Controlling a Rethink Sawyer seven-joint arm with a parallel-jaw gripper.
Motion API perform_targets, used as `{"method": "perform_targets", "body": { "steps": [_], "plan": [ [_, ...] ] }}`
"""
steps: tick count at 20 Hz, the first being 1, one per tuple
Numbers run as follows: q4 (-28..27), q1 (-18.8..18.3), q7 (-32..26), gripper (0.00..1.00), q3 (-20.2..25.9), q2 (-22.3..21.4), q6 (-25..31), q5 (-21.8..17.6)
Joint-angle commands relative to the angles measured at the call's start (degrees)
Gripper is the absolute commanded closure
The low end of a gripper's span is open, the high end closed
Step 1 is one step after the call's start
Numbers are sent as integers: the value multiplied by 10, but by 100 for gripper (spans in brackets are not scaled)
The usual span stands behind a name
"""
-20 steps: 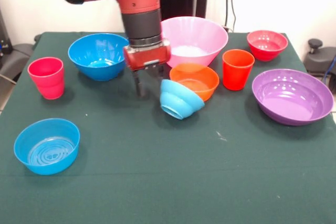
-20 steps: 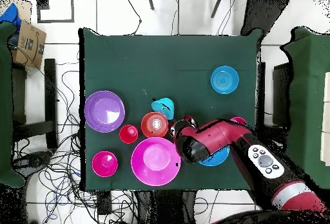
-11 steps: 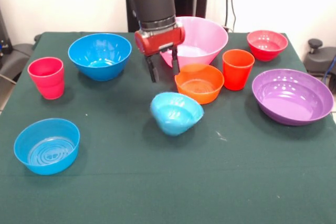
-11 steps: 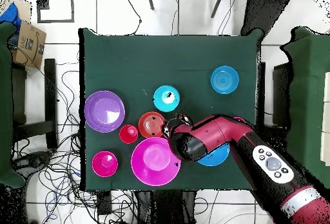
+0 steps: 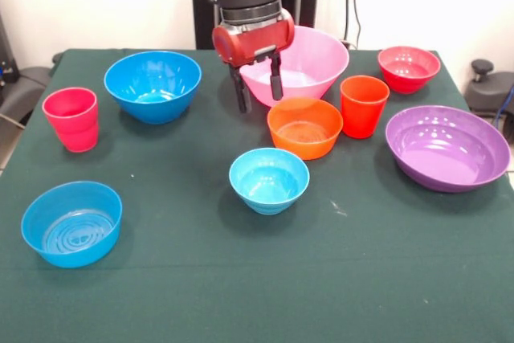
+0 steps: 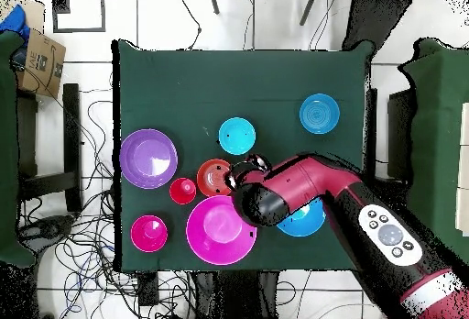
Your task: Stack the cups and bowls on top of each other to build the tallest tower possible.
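while the gripper [image 5: 257, 92] hangs above the table [image 5: 201, 279] with fingers [image 5: 240, 95] spread and empty, the small light-blue bowl [image 5: 269, 180] sits upright just in front of the orange bowl [image 5: 304, 127], apart from it; nothing is stacked.

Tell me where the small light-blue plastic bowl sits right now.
In the front view the small light-blue plastic bowl stands upright, alone, near the table's middle, just in front of the small orange bowl and apart from it.
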Motion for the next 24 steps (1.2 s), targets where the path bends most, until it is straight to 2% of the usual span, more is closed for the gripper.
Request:
{"method": "perform_targets", "body": {
  "steps": [1,5,11,15,20,24],
  "plan": [
    [5,31,-132,0,6,8,30,-59],
    [1,33,-132,0,5,18,29,-62],
    [-26,51,-120,0,-32,80,33,-97],
    [-37,63,-90,0,-60,100,31,-117],
    [-64,89,-23,0,-102,122,13,-143],
    [-82,105,-4,0,-130,138,9,-155]
  ]
}}
